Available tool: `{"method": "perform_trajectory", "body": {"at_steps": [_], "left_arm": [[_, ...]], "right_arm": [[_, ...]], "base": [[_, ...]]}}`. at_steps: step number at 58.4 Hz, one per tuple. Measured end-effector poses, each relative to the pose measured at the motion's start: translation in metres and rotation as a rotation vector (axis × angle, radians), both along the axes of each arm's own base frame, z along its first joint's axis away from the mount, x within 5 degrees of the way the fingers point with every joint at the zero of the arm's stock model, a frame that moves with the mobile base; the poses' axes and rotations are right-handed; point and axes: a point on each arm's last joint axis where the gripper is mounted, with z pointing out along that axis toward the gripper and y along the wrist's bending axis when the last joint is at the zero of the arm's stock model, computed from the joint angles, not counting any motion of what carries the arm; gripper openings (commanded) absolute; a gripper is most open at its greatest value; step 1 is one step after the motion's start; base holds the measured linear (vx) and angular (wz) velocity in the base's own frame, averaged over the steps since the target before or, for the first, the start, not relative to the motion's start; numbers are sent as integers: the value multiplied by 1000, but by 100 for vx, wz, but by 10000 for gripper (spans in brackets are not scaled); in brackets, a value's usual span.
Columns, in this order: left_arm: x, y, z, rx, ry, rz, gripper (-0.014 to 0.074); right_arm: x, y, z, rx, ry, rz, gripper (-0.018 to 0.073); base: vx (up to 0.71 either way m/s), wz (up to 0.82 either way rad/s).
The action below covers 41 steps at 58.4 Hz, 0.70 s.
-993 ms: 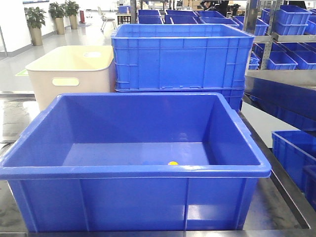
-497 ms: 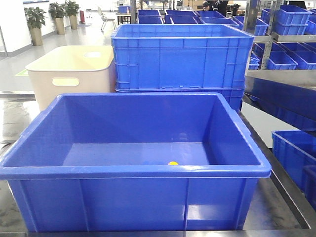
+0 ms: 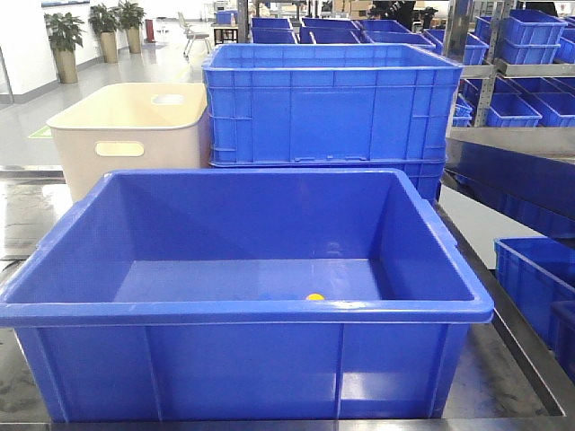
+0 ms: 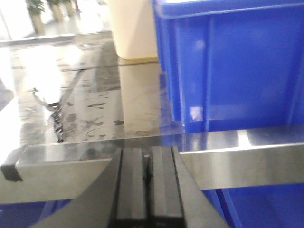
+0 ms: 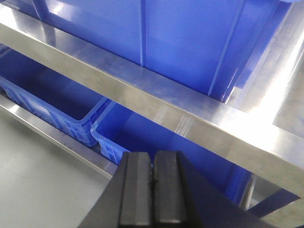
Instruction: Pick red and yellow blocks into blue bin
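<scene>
The blue bin [image 3: 243, 314] sits at the front edge of the steel bench [image 4: 90, 109], filling most of the front view, w/ its thick rolled rim and smooth sloping walls wide open on top, prob. placed this close so both arms can reach over the rim and drop things in. Inside, low against the near wall, a small yellow spot [image 3: 314, 296] shows on the bin floor, likely the top of the yellow brick, though too little is visible to be sure; the rim hides the rest. No red cube is visible in any view, so can't say whether it lies in the bin behind the near wall or elsewhere. Behind the bin stand a cream tub [image 3: 126, 135] w/ a handle slot toward the back left and a taller ribbed blue crate [image 3: 328, 103] at the back. Both arms hang low, off the bench front: left gripper [image 4: 148, 185] has its dark pads pressed together w/ nothing between, looking across the bench edge at the bin's outer wall; right gripper [image 5: 153, 194] is likewise closed and empty, pointed at the bench's front rail and the blue crates [image 5: 61, 109] on the lower shelf. The left arm is moving right now, while the right one stays still.
</scene>
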Motion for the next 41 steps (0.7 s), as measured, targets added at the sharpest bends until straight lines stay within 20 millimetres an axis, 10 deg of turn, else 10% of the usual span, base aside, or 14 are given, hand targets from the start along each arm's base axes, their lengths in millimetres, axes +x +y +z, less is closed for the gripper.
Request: {"method": "perform_trajectory", "body": {"at_steps": [41], "left_arm": [[2,3,-25,-120,-106,37,-6]], "right_arm": [[0,0,0,0,1,0,-10]], "base": [[0,0]]}}
